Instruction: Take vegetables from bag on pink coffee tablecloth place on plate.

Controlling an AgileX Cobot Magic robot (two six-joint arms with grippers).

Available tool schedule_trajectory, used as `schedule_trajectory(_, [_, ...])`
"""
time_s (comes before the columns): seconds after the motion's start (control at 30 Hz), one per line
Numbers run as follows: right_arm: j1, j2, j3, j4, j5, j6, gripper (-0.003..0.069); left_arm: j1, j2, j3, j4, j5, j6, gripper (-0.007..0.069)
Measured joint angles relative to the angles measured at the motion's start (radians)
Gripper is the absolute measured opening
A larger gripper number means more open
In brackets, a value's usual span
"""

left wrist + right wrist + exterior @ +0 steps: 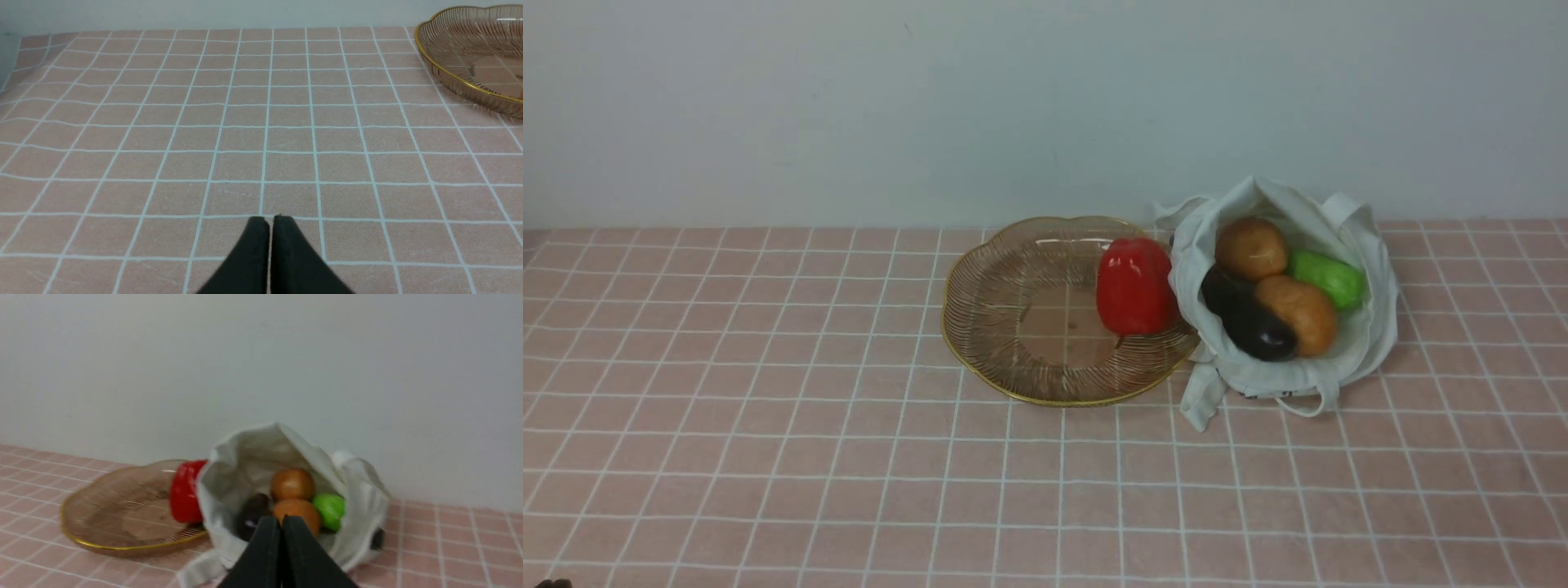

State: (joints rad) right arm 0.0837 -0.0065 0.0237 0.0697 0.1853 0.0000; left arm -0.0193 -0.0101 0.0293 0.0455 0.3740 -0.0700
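Closest to the camera, our left hand [270, 218] shows its dark fingertips brought together, nothing between them, above the pink cloth [849, 457]. Our right hand [285, 522] is likewise narrowed, its tips meeting with nothing gripped; in the right wrist view they overlap the front of the bag, though we cannot tell from that how near they are to it.

Outward from the hands, we see the pink cloth with its grid of thin white lines covering the worktop. Toward the far side, right of the middle, we have the off-white bag [1376, 327], its mouth open toward us and its handles loose, one trailing onto the cloth at the near left. Inside it we count one potato [1252, 248] at the far left, a second potato [1303, 314] nearer, the dark eggplant [1250, 314] along the left, and the green cucumber [1327, 278] on the right.

Just left of the bag we find the amber glass plate [996, 327], gold-rimmed and scalloped. On its right part lies the red bell pepper [1134, 286], stem toward us, right beside the bag. Beyond everything stands a pale wall [1013, 106].
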Motion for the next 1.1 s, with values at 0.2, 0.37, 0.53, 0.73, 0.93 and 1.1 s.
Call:
schedule_trajectory(0.2, [-0.079, -0.004, 0.005, -0.094, 0.071, 0.091, -0.0017, 0.000, 0.000, 0.000, 0.000, 0.000, 0.000, -0.0005])
schedule_trajectory(0.37, [-0.059, -0.004, 0.003, -0.118, 0.167, 0.102, -0.0017, 0.000, 0.000, 0.000, 0.000, 0.000, 0.000, -0.0005])
schedule_trajectory(0.53, [-0.054, -0.004, 0.003, -0.119, 0.169, 0.102, -0.0017, 0.000, 0.000, 0.000, 0.000, 0.000, 0.000, -0.0005])
schedule_trajectory(0.73, [-0.054, -0.004, 0.003, -0.119, 0.169, 0.102, -0.0017, 0.000, 0.000, 0.000, 0.000, 0.000, 0.000, -0.0005])
schedule_trajectory(0.93, [-0.054, -0.004, 0.003, -0.119, 0.169, 0.102, -0.0017, 0.000, 0.000, 0.000, 0.000, 0.000, 0.000, -0.0005])
schedule_trajectory(1.1, [-0.054, -0.004, 0.003, -0.119, 0.169, 0.102, -0.0017, 0.000, 0.000, 0.000, 0.000, 0.000, 0.000, -0.0005])
